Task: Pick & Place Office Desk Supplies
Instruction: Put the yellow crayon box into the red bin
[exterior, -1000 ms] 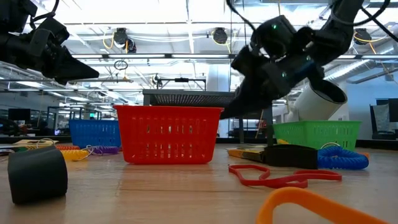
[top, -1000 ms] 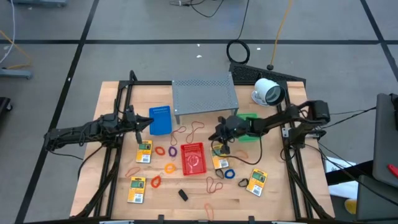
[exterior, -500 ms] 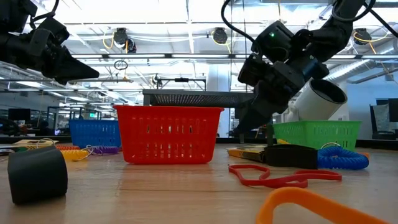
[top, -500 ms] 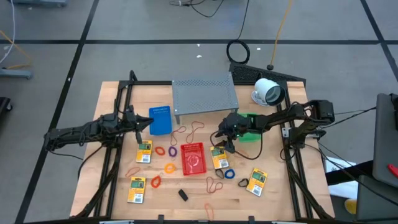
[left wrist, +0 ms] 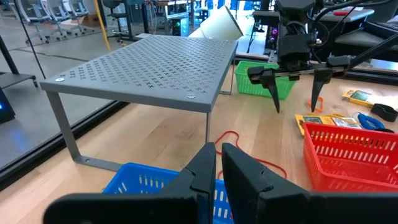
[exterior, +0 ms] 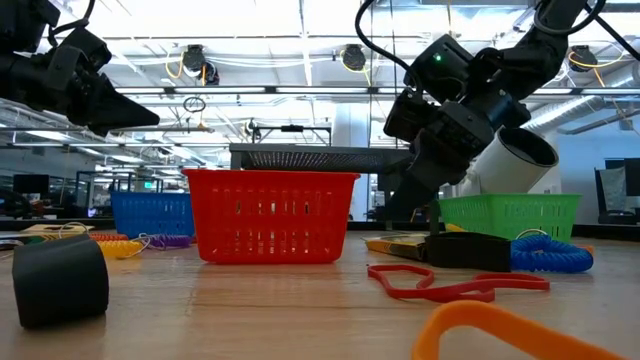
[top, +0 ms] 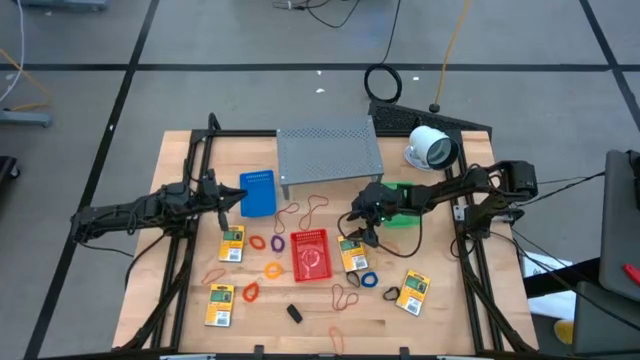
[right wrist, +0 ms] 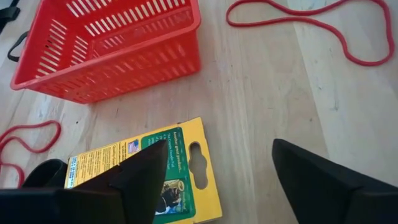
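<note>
Yellow packets with green labels lie flat on the wooden table: one [top: 352, 256] beside the red basket [top: 310, 253], others at the left [top: 232, 243] and near right [top: 413, 292]. Rubber-band loops [top: 273, 243] and a small black piece [top: 295, 313] are scattered around them. My right gripper [top: 358, 235] hangs open just above the first packet [right wrist: 149, 174], slanting down, one finger [right wrist: 134, 180] over the packet and the other [right wrist: 317, 180] over bare wood. My left gripper [left wrist: 218, 163] hovers shut and empty above the blue basket [top: 258, 192].
A grey perforated shelf [top: 330, 152] stands at the back, a white round device [top: 432, 148] at back right, and a green basket [top: 400, 203] is under my right arm. Red bands [right wrist: 311, 25] lie beyond the red basket [right wrist: 112, 43]. A black roll [exterior: 60, 280] sits near the front edge.
My right gripper has tipped more steeply down toward the yellow packet beside the red basket, rolled a little, and opened its fingers wide. It has been still for the last half second.
</note>
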Motion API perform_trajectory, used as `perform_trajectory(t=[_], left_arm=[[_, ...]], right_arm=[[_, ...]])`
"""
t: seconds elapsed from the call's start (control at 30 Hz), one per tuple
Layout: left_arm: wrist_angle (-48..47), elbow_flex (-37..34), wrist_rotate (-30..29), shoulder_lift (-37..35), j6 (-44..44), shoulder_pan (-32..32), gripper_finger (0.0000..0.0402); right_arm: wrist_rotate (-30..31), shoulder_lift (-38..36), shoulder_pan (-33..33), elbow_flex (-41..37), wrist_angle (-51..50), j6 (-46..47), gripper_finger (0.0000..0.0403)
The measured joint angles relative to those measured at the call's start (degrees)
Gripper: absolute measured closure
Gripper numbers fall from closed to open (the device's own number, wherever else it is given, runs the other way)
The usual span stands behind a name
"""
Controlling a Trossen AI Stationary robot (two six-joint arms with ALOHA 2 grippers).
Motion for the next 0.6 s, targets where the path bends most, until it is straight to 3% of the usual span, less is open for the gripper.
perform_trajectory(t=[0.6], left_arm=[[0.0,0.0,0.02,0.01,-0.02,-0.01,0.0366]], right_arm=[[1.89,0.0,4.11,0.02,-0.24,1.94,0.0133]])
